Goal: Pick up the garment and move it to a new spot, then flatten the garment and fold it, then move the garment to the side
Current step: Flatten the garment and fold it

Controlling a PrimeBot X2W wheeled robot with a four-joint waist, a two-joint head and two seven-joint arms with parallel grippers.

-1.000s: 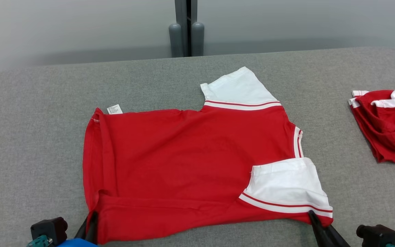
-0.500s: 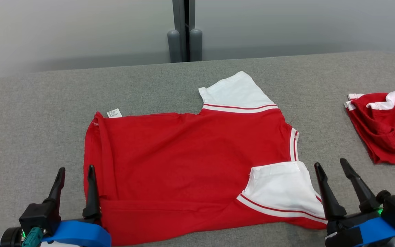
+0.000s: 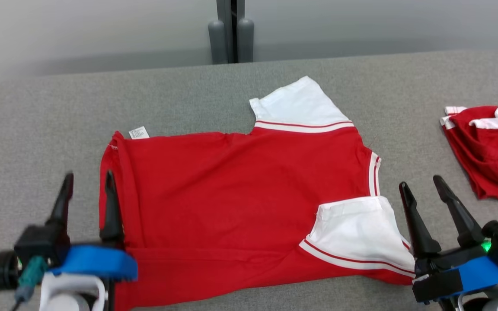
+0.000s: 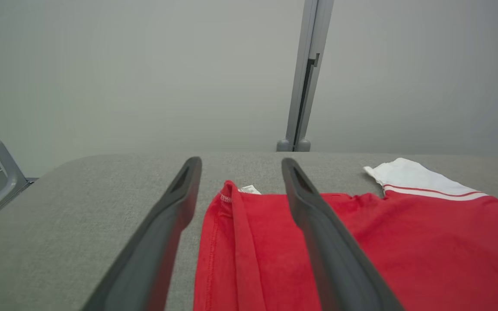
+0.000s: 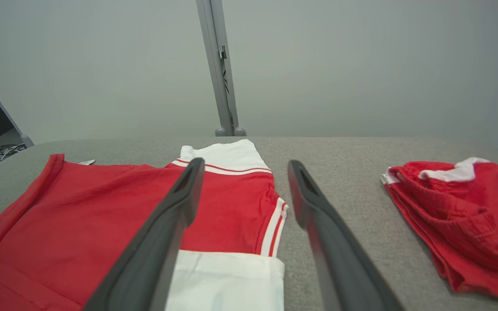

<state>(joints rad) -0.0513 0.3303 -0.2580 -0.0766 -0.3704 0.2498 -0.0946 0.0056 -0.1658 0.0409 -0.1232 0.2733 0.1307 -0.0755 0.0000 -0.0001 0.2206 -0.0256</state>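
Your grey fabric-covered worktop (image 3: 37, 121) runs off both sides of the head view. On it, the red short-sleeved garment with white, red-striped sleeves (image 3: 240, 194) lies spread flat between the left end effector (image 3: 89, 174) and the right end effector (image 3: 420, 181). Its near hem is turned up in a band, and its near left corner is hidden behind the blue band on the left arm's wrist (image 3: 93, 263).

A second garment, red with white trim and crumpled (image 3: 486, 151), sits well outside the right end effector. The head view's edge cuts it off, and the right wrist view gives you more of its folds.

The left end effector is spread wide and holds nothing. In its wrist view one finger lies over the garment's left edge and the other over bare worktop. It does not touch the cloth. The right end effector is equally wide and empty, just beside the near white sleeve.

Ahead of the left fingertips, a small white label (image 3: 138, 132) pokes from the garment's far corner. Its print is too small to read.
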